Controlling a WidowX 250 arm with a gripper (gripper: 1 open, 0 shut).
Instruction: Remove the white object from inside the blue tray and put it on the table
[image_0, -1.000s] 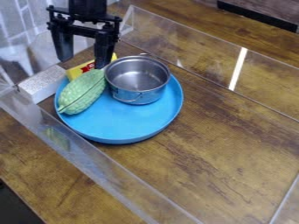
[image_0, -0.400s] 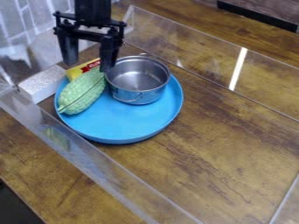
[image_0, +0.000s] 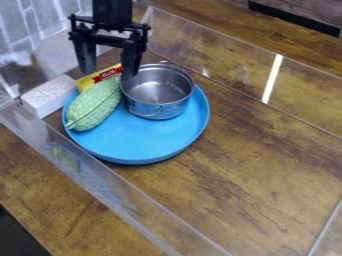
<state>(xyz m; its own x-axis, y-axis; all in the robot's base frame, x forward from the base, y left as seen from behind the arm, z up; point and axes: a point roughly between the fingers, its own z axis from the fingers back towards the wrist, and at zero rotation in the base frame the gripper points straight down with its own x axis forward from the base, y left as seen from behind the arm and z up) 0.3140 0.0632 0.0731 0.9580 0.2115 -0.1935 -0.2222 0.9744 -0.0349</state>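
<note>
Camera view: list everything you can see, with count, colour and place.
Tray: one, bright blue, round, on the table
Bowl: one, steel, on the tray's far right part
Green item: one, pale green, on the tray's left, beside the bowl
Packet: one, yellow and red, behind the green item, partly hidden
White block: one, whitish, left of the tray, its exact footing unclear
Table: one, brown wood, under everything
Clear panels: several, transparent, around the work area
Gripper: one, dark, above the far edge of the tray; whether it touches anything, I cannot tell
</note>
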